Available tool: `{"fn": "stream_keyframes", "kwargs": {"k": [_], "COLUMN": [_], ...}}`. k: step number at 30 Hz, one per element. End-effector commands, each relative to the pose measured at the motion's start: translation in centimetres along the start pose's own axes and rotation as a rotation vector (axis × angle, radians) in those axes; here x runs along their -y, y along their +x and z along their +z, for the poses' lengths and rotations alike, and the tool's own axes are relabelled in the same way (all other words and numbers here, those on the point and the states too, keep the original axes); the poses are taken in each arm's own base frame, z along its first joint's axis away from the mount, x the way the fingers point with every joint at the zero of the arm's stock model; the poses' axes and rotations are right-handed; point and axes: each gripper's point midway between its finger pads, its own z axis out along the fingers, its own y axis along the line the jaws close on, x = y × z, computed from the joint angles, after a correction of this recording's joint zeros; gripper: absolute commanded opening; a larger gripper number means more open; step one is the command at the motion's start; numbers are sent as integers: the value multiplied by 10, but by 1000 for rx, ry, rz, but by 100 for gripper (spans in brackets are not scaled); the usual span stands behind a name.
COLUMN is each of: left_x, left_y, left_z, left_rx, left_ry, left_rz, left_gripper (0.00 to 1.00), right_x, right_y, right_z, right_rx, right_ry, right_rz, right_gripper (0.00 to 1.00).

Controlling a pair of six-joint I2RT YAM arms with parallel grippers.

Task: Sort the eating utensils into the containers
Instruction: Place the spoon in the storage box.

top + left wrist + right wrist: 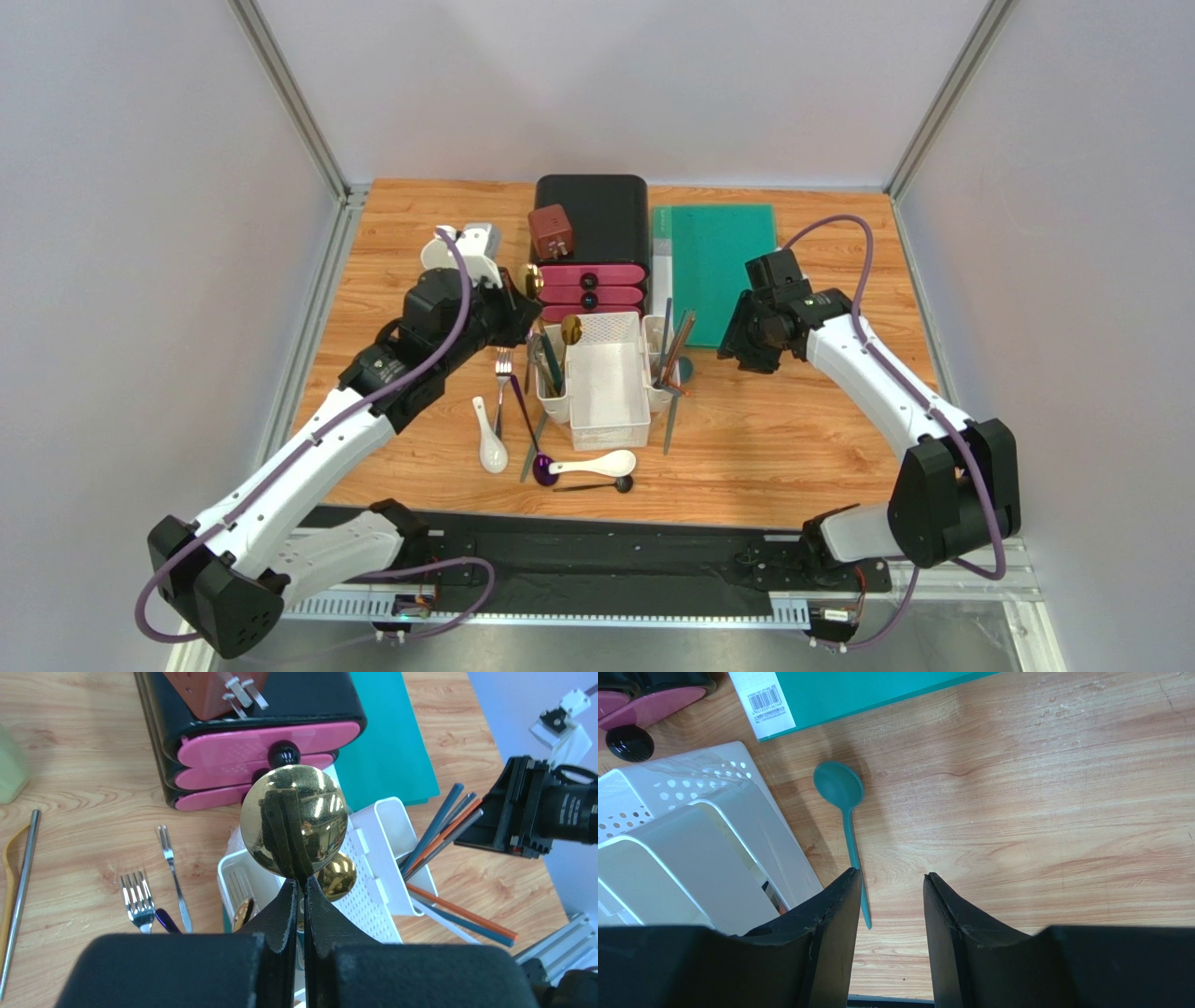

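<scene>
**Gold spoon and caddy.** The closed left tool is gripping the gold spoon, whose bowl is standing upright and facing the wrist camera. The handle is lying hidden between the fingers. The spoon is hanging over the corner of the white caddy nearest the black-and-pink drawer box. A second gold spoon is standing in a narrow side bin, partly covered by the first. Chopsticks are leaning out of the opposite side bin, their lower ends concealed by its wall.

**Loose utensils.** From above, two white soup spoons, a purple spoon, a black spoon and a fork are lying on the worktop to the left and in front of the caddy. They are spread around the caddy's left side and front.

**Right side.** The right tool is hovering with its fingers apart just beside the caddy, with bare wood showing between them. A teal spoon is lying there, and its handle end is passing behind one finger.

**Writing.** A white barcode label is sitting on the edge of the teal board. Its digits are too small to read.
</scene>
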Motion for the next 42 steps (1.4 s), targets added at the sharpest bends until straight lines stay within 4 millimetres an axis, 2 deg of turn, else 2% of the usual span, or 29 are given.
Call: {"fn": "stream_keyframes", "kwargs": {"k": [1,6,13,22,27,32,35,39,42], "left_x": [7,5,0,-15,-13,-8,-4,-4,-2], "left_y": [-10,5,13,43,54,56,53,48,23], "left_z": [2,7,11,22,24,22,19,10,-10], "left_rx": [79,75,89,39,15,2,1,-6,58], "left_ry": [2,-13,-37,-112,-114,-119,-115,-127,-133], "left_rz": [70,110,137,142,146,148,139,138,120], "left_gripper": [0,0,0,0,1,19,48,49,49], "right_x": [-5,-8,-7,-15,-12,-6,-5,-2,2], "right_y": [-4,1,0,-1,3,8,9,11,11], "right_z": [-5,-5,-7,-12,-12,-12,-12,-14,-14], "right_rx": [26,-1,-8,-4,-11,-13,-11,0,10], "right_ry": [-35,-55,-49,-89,-87,-76,-75,-74,-65], "right_rz": [10,-1,-26,-29,-26,-32,-30,-30,-27], "right_gripper": [43,43,42,42,42,42,42,42,42]}}
